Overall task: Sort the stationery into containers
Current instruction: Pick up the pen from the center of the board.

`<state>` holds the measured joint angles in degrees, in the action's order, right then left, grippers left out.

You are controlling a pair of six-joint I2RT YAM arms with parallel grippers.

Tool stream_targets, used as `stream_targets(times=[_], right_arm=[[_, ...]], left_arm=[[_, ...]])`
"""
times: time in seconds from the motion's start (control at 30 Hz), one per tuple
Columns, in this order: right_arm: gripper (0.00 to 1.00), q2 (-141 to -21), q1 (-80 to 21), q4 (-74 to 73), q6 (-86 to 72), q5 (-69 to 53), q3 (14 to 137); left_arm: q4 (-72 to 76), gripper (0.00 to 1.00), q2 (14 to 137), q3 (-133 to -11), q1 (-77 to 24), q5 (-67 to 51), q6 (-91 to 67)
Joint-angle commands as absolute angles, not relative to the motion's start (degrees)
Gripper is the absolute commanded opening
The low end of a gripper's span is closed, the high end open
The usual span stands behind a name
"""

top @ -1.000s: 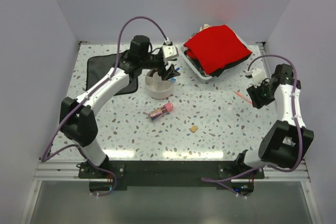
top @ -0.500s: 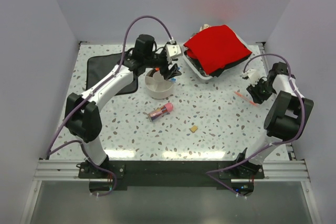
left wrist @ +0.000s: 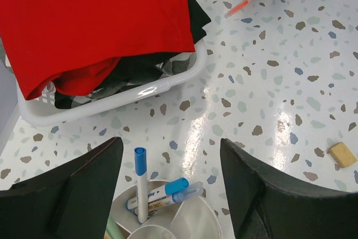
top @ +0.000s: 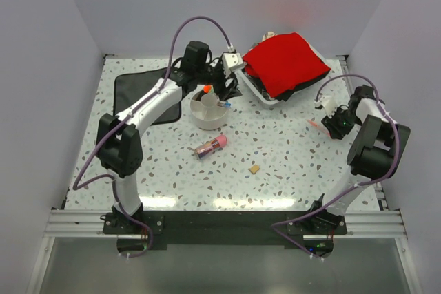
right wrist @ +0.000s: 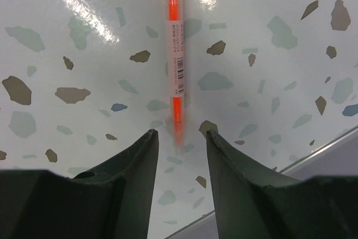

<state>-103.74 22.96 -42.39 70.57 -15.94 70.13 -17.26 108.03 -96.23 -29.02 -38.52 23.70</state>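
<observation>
**Task items.** The round off-white divided bowl [top: 208,116] is sitting on the tabletop [top: 289,163], back of centre and towards the left. Blue-capped pens [left wrist: 159,194] are resting in one compartment, one of them standing upright. An orange-tipped marker [top: 207,89] is poking up at the bowl's far side.

The pink-capped clear tube of coloured sticks is lying on the surface near the bowl, on its near side. The tan eraser block [top: 254,169] is lying nearer the arms and to the right. A thin orange pen [right wrist: 175,54] is lying flat at the table's right side, well apart from the bowl.

**Tools.** The left gripper [left wrist: 169,149] is hovering above the bowl, jaws spread wide and carrying nothing. The right gripper [right wrist: 180,138] is sitting low over the orange pen. Its fingers are standing either side of the pen's end with clear gaps, so they are not clamped on it.

**Surroundings.** A white rectangular tray [left wrist: 112,104] is holding a red cloth [left wrist: 95,20] over dark fabric, just right of the bowl at the back. A black cloth [top: 134,93] is lying flat at the back left.

The tabletop is glossy white terrazzo with grey, brown and blue flecks, and it is catching streaks of glare. Plain pale walls [top: 55,46] are enclosing it on three sides.
</observation>
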Motion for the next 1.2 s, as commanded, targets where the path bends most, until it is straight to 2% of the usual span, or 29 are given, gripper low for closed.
stream_targets(times=[0.0, 0.23, 0.47, 0.5, 0.53, 0.63, 0.67, 0.8, 0.97, 1.17], right_arm=[[0.41, -103.7, 23.3, -42.2, 72.0, -16.5, 69.3], [0.25, -106.1, 23.3, -41.9, 73.1, -15.0, 68.6], [0.26, -106.2, 23.3, -39.3, 74.7, -13.7, 64.5], [0.23, -106.4, 23.3, -38.9, 74.7, -13.4, 64.2], [0.15, -106.3, 23.3, -38.9, 74.9, -13.4, 64.0], [0.0, -103.9, 23.2, -41.8, 74.9, -14.6, 65.5], [0.0, -102.7, 23.0, -43.1, 74.7, -15.5, 66.3], [0.0, -93.5, 20.7, -51.0, 78.5, -18.5, 71.1], [0.0, -77.0, 10.0, -59.3, 88.6, -17.0, 72.1], [0.0, -60.2, -4.6, -60.4, 103.3, -15.2, 68.7]], left_arm=[[-17.0, 0.75, 108.1, -99.1, -29.2, -38.8, 21.7], [-17.8, 0.75, 108.0, -99.4, -29.3, -38.2, 22.4], [-18.7, 0.75, 108.1, -99.8, -29.7, -37.4, 22.1], [-19.1, 0.75, 107.9, -99.8, -29.7, -37.4, 22.1], [-19.2, 0.75, 107.9, -99.8, -29.8, -37.4, 22.3], [-20.2, 0.75, 107.8, -99.7, -29.8, -38.2, 23.5], [-20.6, 0.75, 107.9, -99.7, -29.7, -38.9, 24.4], [-23.2, 0.75, 108.3, -99.4, -29.8, -40.9, 28.9], [-26.8, 0.76, 112.1, -103.6, -29.7, -48.1, 27.8], [-44.7, 0.72, 122.2, -122.3, -29.7, -66.4, 28.3]])
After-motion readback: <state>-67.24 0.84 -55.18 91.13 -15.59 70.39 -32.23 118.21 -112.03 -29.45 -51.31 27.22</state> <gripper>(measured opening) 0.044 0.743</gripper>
